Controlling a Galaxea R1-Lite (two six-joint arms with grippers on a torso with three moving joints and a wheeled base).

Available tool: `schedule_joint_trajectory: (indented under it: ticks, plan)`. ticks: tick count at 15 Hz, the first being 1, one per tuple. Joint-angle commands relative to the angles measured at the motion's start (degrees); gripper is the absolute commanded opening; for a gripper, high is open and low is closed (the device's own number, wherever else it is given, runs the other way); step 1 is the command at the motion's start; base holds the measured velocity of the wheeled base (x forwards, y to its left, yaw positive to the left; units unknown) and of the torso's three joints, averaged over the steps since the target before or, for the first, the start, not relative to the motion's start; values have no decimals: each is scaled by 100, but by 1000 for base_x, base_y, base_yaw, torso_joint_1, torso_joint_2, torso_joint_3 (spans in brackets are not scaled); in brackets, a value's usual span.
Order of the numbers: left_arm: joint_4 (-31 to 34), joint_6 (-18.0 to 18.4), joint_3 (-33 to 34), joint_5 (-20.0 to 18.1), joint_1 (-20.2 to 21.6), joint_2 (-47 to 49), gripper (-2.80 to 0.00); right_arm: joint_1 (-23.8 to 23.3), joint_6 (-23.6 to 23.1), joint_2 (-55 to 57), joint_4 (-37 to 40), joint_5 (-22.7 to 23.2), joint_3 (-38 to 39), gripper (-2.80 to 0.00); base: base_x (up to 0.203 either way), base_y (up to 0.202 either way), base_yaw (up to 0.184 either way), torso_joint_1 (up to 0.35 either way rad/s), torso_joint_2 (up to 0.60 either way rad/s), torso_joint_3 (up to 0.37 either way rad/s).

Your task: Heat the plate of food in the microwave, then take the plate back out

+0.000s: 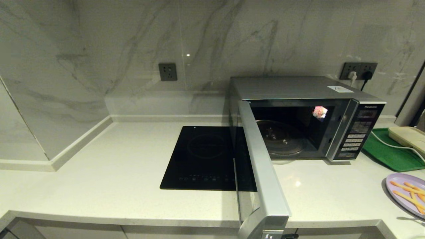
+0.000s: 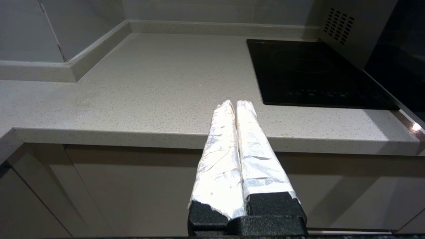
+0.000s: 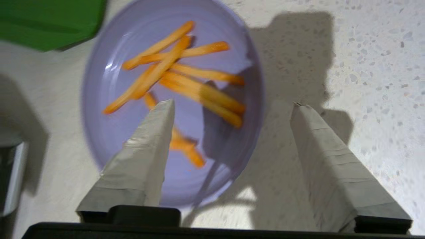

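My right gripper (image 3: pixel 232 106) hangs over the plate of food (image 3: pixel 109 132) with its fingers (image 3: pixel 149 146) spread wide and empty: one finger lies above the fries, the other past the plate's rim over bare counter (image 3: pixel 365 49). The plate sits near the counter's front edge, just beside the green tray (image 1: pixel 391 154). The microwave (image 1: pixel 298 89) stands open, door (image 1: pixel 262 172) swung out past the counter edge. My left gripper (image 2: pixel 236 103) is parked before the counter, fingers pressed together.
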Motion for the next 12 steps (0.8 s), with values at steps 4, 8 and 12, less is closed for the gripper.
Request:
schedule_joint_trajectory:
  ticks: [4,8,12]
  plan:
    - [-2,-5,1,4,2,-9,-280,10,-311,-2101,848,841,465,0,0,0,0,0,0,0]
    - [-2,-5,1,4,2,-9,-280,24,-883,-4020,3070,1839,314,-280,0,0,0,0,0,0]
    - [-2,-5,1,4,2,0,-280,97,-1532,-5382,5409,2450,-371,-280,0,0,0,0,0,0]
